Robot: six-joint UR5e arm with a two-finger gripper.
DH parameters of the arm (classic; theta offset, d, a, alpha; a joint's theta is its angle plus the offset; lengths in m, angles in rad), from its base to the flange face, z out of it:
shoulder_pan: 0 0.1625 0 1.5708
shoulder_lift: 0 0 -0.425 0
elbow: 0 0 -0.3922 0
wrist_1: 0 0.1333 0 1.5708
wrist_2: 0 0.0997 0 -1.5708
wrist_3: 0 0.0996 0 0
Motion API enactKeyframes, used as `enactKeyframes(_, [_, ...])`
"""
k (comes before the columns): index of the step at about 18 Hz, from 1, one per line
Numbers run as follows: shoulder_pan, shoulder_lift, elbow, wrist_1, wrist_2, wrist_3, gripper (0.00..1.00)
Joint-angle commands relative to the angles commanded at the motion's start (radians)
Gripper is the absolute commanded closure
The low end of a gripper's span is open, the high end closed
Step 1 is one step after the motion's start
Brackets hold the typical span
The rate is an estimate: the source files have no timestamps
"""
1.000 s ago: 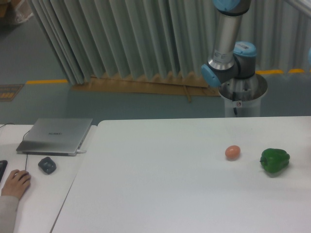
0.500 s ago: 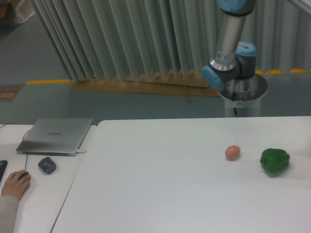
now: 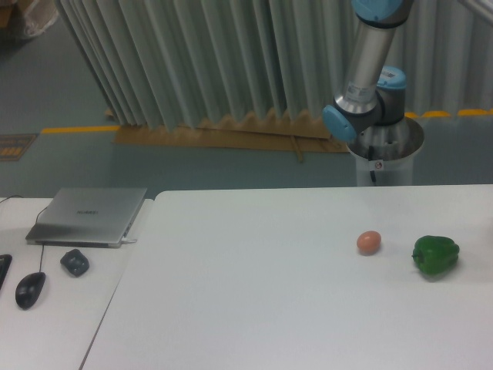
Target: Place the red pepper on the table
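No text, brand, number or sign can be read with certainty. The closed silver laptop [image 3: 86, 216], at the left of the frame on the narrow white desk [image 3: 54, 324], bears a small pale mark at the middle of its lid, too blurred to make out. The robot's grey pedestal [image 3: 383, 158], in the upper right of the frame, carries a small white sticker with a red spot on its front; any lettering on it is too small to tell.
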Motion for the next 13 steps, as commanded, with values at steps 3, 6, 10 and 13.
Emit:
enactKeyframes(3, [-0.002, -0.02, 0.023, 0.002, 0.005, -0.018, 0.0])
enactKeyframes(6, [-0.024, -0.043, 0.044, -0.005, 0.008, -0.135, 0.0])
enactKeyframes(10, [-0.031, -0.057, 0.038, 0.008, 0.003, -0.133, 0.0])
enactKeyframes(13, [-0.035, -0.063, 0.035, 0.008, 0.005, -0.133, 0.0])
